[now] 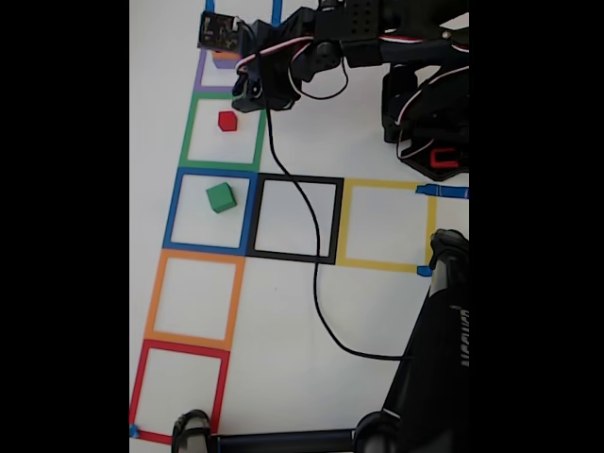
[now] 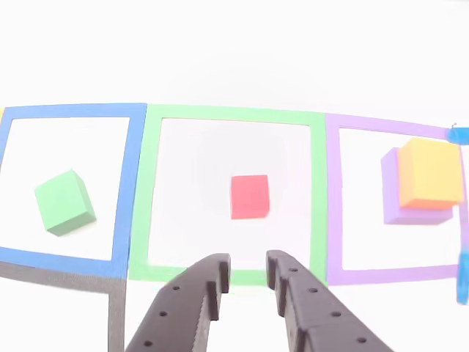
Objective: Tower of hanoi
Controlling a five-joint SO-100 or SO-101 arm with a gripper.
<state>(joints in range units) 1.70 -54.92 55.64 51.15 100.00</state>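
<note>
In the other view, going left to right, the green cube (image 2: pixel 64 201) sits in the blue tape square (image 2: pixel 135 183), the red cube (image 2: pixel 249 196) in the green tape square (image 2: pixel 316 191), and the orange cube (image 2: pixel 429 174) rests on the purple cube (image 2: pixel 392 198) at the far right. The gripper (image 2: pixel 248 268) hovers just near of the red cube, jaws slightly apart and empty. The cubes look light, rigid and matte, probably foam or plastic; squeezing two opposite flat faces should hold the tiny red one.
</note>
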